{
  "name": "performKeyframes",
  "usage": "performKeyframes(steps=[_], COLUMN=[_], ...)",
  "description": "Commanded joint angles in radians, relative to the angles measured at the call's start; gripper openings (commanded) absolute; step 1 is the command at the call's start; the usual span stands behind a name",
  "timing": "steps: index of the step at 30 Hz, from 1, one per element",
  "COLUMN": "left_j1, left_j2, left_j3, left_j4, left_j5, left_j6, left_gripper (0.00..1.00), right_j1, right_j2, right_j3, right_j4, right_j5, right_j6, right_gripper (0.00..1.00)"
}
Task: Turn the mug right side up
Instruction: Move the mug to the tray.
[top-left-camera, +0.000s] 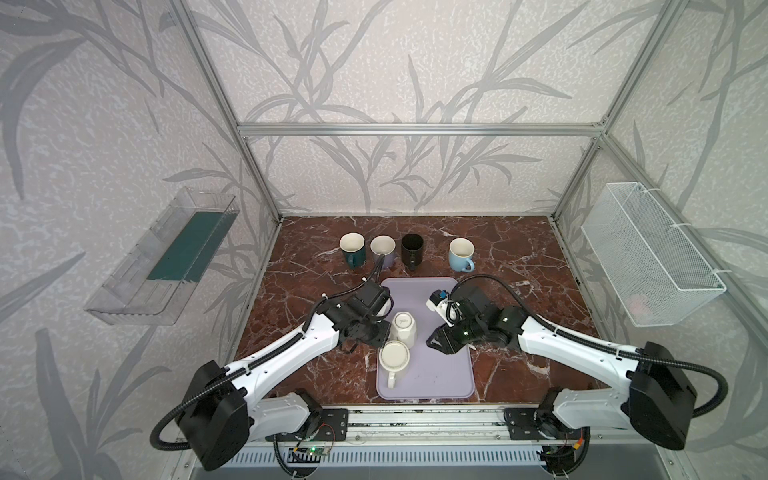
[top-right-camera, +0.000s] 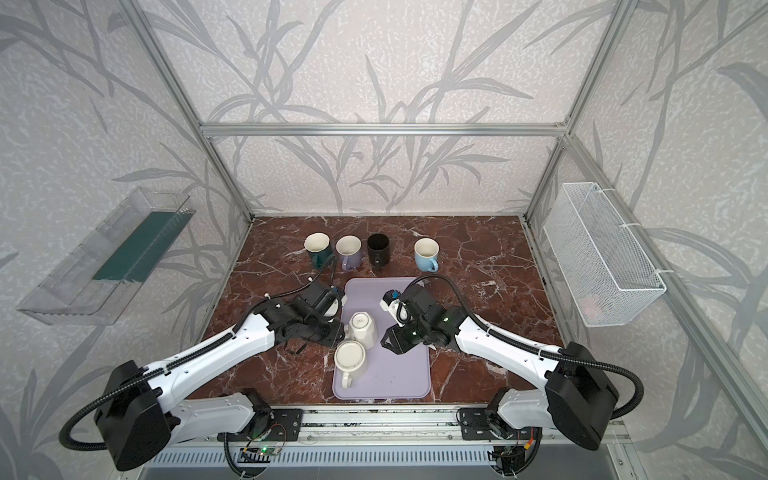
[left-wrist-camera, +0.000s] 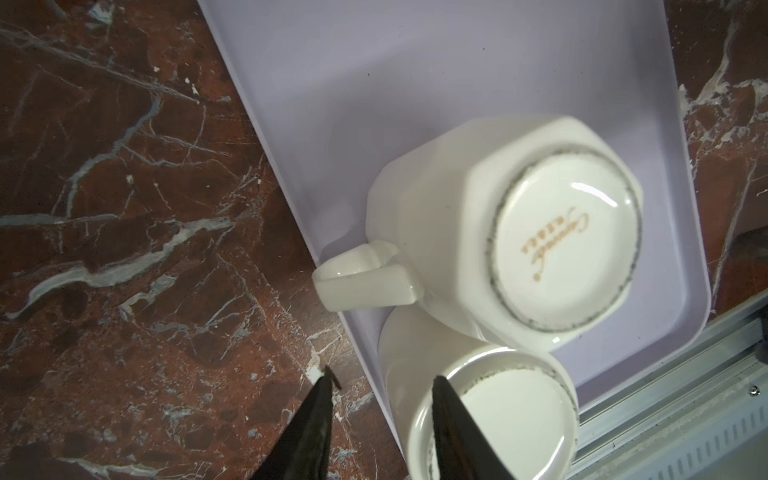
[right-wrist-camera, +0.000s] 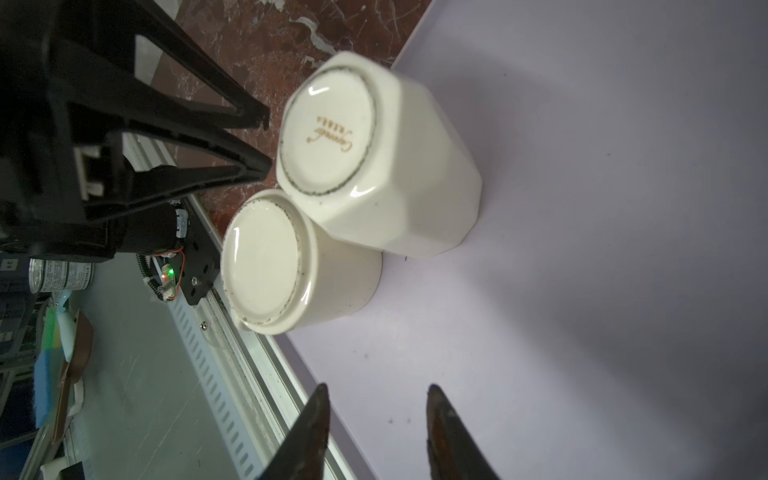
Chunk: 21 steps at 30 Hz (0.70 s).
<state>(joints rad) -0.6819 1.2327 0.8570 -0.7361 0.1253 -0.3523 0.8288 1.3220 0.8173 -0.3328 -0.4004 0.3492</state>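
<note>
Progress: a row of upright mugs (top-left-camera: 412, 248) stands well beyond both hands. Two are not yet turned and sit inverted and touching on the tray (top-left-camera: 440, 374).
- Faceted mug (top-left-camera: 404, 330): glossy cream ceramic with a gold-stamped base, just ahead of the left hand (left-wrist-camera: 382, 376), whose jaws are parted and empty.
- Round mug (top-left-camera: 395, 358): smooth cream, just beside that hand.
- Right hand (right-wrist-camera: 376, 390): parted and empty, facing both.
- Tray: matte lilac plastic.
- Surface (top-left-camera: 519, 266): veined red marble.

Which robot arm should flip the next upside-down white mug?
Left, probably. The left gripper is open right beside the faceted mug, whose handle points toward that arm. The right gripper hangs open over bare tray, farther from it.
</note>
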Motion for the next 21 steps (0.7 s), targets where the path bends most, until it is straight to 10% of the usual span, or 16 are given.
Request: performKeyframes(steps=[1,21], left_j1=[-0.002,-0.013], left_j2=[0.024,0.184], left_j3=[0.027,0.122], left_j4=[-0.015,0.011], left_j5=[-0.007,0.025], left_j6=[0.035,0.118], left_gripper=[0.41,0.41], right_j1=[0.010,0.002], right_j2=[0.031,0.250], right_j3=[0.029,0.102], right_j4=[0.042,0.183], right_j5=[0.007,-0.011], right_j6=[0.010,0.058], right_gripper=[0.38,0.36])
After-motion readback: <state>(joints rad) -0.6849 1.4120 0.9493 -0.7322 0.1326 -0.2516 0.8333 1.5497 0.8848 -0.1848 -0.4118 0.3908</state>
